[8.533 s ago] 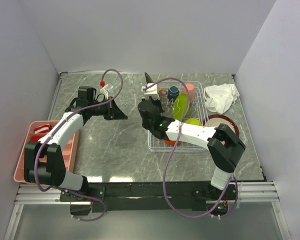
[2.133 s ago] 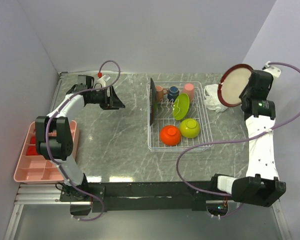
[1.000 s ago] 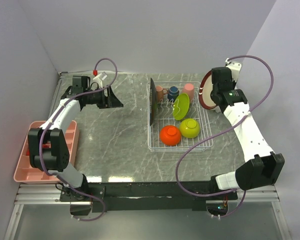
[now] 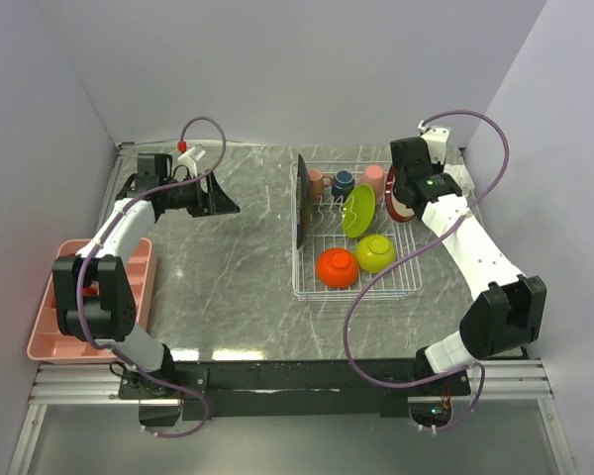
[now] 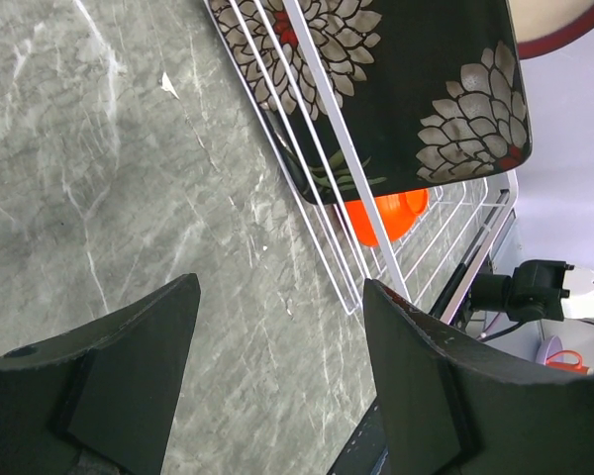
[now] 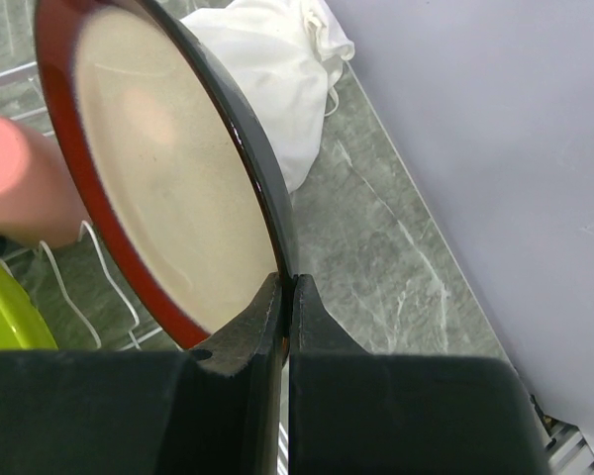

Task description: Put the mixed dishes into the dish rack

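Left gripper [image 5: 277, 297]: fingers spread, empty, over the table's far left.
Rack [image 4: 356, 294]: right of centre.
Floral plate [image 4: 302, 203]: on edge against the rack's left wall.
Bowls: orange bowl [image 4: 336, 267] and green bowl [image 4: 376, 253], in the rack's near half.
Red-rimmed plate [image 6: 158, 188]: upright at the rack's far right edge.
Right gripper [image 6: 287, 282]: clamped on the red-rimmed plate's rim.

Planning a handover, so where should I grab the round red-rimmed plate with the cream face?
Pinch the round red-rimmed plate across its thin rim, coming edge-on opposite the right gripper: it's held on edge, both faces exposed.
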Robot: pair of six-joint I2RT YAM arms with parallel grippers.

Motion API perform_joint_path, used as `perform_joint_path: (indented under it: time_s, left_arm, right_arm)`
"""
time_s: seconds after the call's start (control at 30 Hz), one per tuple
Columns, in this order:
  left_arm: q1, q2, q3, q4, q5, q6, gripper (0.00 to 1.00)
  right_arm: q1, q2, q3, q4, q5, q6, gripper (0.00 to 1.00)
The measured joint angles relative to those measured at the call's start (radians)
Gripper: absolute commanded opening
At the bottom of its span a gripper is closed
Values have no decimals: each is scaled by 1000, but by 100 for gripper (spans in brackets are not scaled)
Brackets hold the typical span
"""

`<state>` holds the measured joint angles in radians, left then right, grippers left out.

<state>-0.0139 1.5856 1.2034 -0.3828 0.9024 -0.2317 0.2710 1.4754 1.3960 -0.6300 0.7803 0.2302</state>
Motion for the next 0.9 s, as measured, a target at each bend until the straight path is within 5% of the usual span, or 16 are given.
perform_joint_path:
  time_s: [0.5, 0.6, 0.9]
  left_arm:
    - [8, 0, -5, -2, 25, 0, 73]
    - [8, 0, -5, -1, 25, -1, 73]
    - [8, 0, -5, 2, 25, -18, 73]
  right_arm:
    - [61, -4, -56, 14, 85, 65, 0]
    - [81, -26, -92, 20, 100, 96, 14]
    - [104, -98, -179, 40, 68, 143, 25]
